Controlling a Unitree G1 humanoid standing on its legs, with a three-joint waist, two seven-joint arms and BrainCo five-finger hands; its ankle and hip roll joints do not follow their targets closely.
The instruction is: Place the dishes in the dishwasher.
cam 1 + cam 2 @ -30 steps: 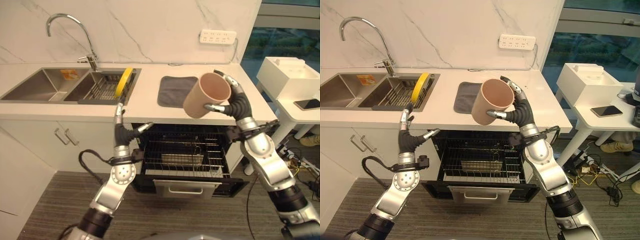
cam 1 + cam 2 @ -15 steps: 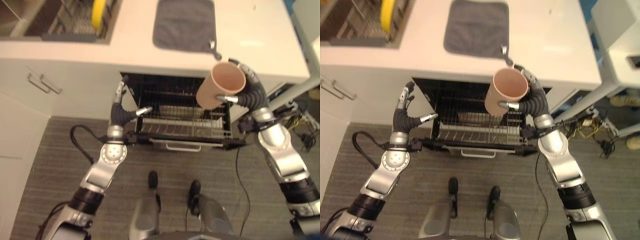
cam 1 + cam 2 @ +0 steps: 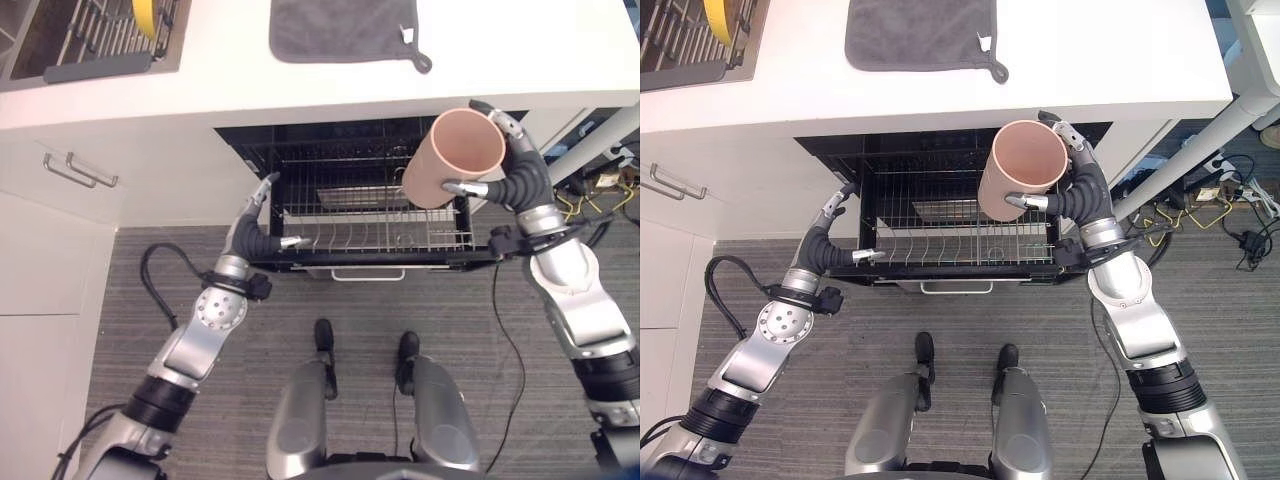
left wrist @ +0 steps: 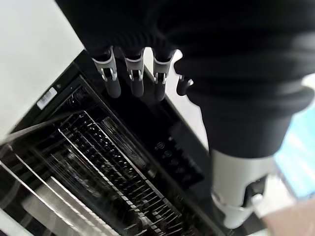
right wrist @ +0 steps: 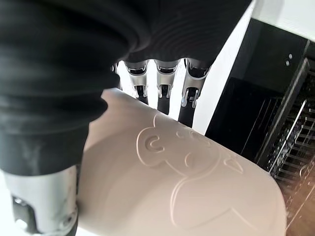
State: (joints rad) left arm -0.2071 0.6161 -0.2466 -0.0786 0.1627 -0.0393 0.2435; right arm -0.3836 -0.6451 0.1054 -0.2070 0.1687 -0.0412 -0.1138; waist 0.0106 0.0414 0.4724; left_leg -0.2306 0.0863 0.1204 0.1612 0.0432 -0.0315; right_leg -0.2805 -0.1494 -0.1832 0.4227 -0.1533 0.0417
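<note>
Right eye view: the right hand (image 3: 1077, 195) grips the pink cup (image 3: 1019, 182) above the dishwasher rack (image 3: 950, 245); left hand (image 3: 828, 240) open. Best lower it gently, mouth down.

You see a pale pink cup (image 3: 452, 156) with an embossed cartoon figure, a dark grey cloth (image 3: 341, 28) on the white table (image 3: 520, 50), a black dishwasher (image 3: 940, 215) with silver wire racks, a yellow plate (image 3: 146, 12), and grey striped floor (image 3: 110, 290).
</note>
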